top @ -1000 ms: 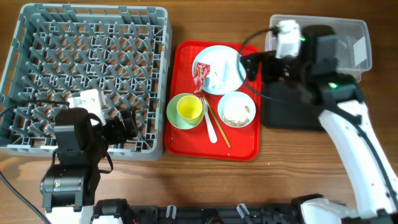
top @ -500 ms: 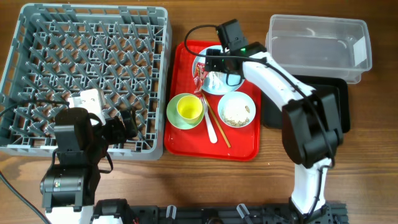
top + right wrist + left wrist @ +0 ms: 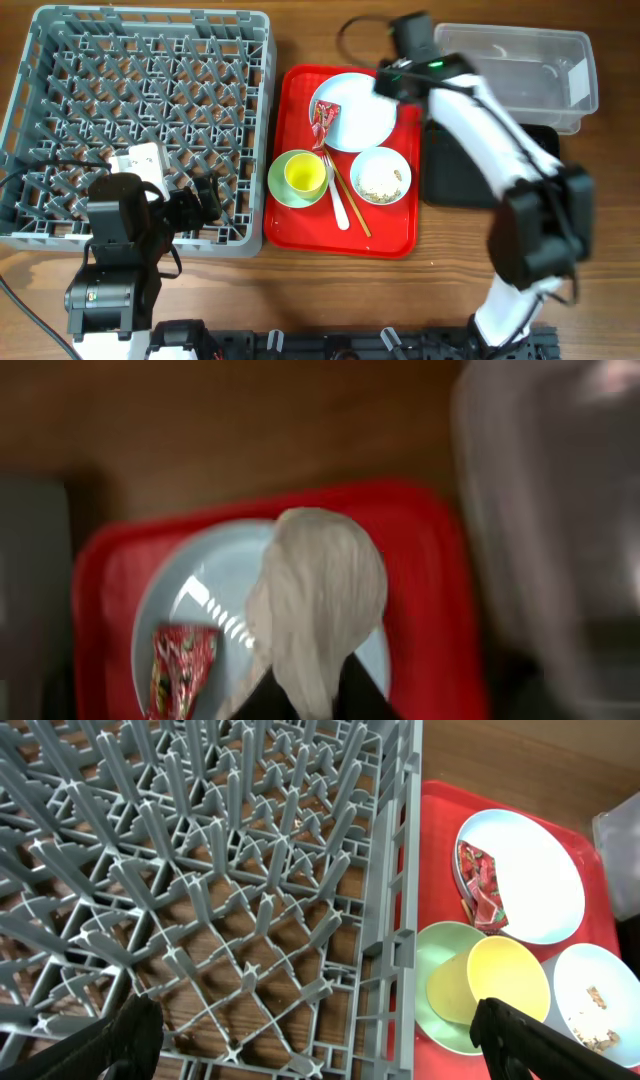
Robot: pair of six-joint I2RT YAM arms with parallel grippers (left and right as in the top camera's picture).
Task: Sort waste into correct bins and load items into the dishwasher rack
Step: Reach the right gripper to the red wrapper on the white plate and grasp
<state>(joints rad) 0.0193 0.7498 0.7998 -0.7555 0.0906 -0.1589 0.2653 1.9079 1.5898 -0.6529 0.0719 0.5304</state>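
My right gripper [image 3: 308,698] is shut on a wad of white tissue [image 3: 325,585], held up above the pale blue plate [image 3: 355,115]. The red-and-white wrapper [image 3: 323,122] still lies on the plate's left side. In the overhead view the right gripper [image 3: 392,82] hangs over the plate's far right rim, close to the clear tub [image 3: 520,70]. A yellow cup [image 3: 305,174] sits in the green bowl [image 3: 281,184], and food scraps lie in the white bowl [image 3: 380,176]. My left gripper [image 3: 320,1050] stands open over the grey rack [image 3: 150,15], near its front right corner.
The red serving tray [image 3: 300,225] carries the dishes, a white fork [image 3: 340,207] and chopsticks [image 3: 352,208]. The black tray [image 3: 450,180] lies right of it, partly under my right arm. The clear tub stands behind the black tray.
My right gripper closed on the tissue and lifted it off the plate, swinging back and to the right. The wrapper stayed on the plate. The left arm has not moved.
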